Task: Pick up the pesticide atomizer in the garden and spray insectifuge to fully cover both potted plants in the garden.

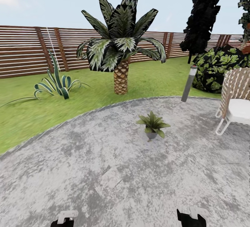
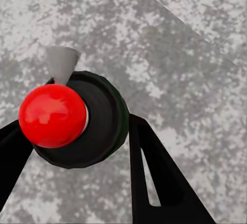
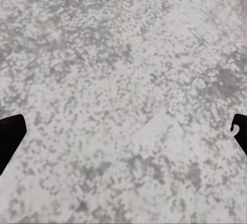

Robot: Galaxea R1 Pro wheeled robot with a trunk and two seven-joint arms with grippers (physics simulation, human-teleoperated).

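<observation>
My left gripper (image 2: 77, 147) clamps the atomizer (image 2: 85, 123), its red cap at the wrist view's centre left. My right gripper (image 3: 123, 131) hangs open over bare paving. A potted plant (image 1: 152, 125) sits mid-frame on the patio (image 1: 86, 157).

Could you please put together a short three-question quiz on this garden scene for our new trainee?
1. True or false: the potted plant stands on the lawn.
2. What does the left gripper hold: A) nothing, B) the atomizer, C) a leaf?
3. Fill in: the right gripper is ___ over the patio.

Key: 1 false, it stands on the patio; 2 B; 3 open.
</observation>
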